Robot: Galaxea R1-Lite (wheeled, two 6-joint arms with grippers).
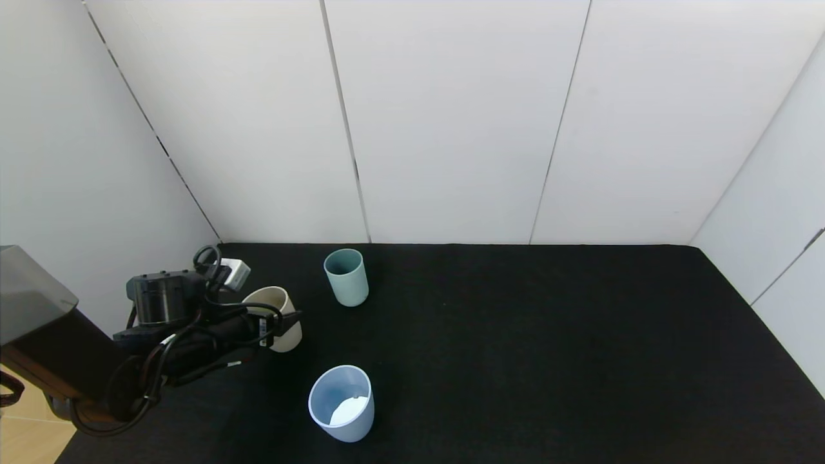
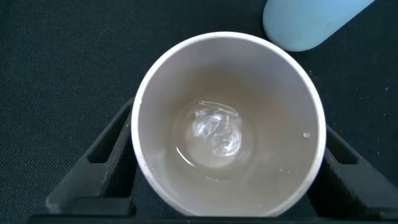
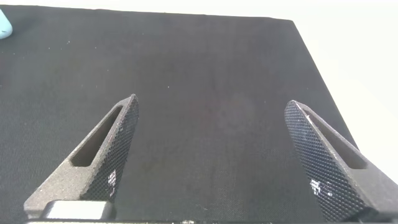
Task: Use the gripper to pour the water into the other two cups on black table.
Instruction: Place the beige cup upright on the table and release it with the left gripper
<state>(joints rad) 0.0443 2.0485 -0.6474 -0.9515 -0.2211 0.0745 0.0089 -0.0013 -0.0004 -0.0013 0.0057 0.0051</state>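
My left gripper [image 1: 281, 320] is opening around the beige cup [image 1: 271, 300] at the left of the black table [image 1: 528, 361]. In the left wrist view the black fingers [image 2: 102, 155] stand open at both sides of the beige cup [image 2: 280, 93], and a little clear water [image 2: 217, 134] glints over its bottom. The slim teal-green cup [image 1: 346, 277] stands upright behind and to the right of it. The wider light blue cup [image 1: 341, 403] stands upright in front, its white bottom showing. My right gripper [image 3: 211, 101] is open and empty over bare table, out of the head view.
White wall panels [image 1: 451, 129] close the table at the back and on both sides. The side of one pale blue cup [image 2: 311, 22] lies close by the beige cup's rim in the left wrist view. The table's right half [image 1: 612, 354] holds nothing.
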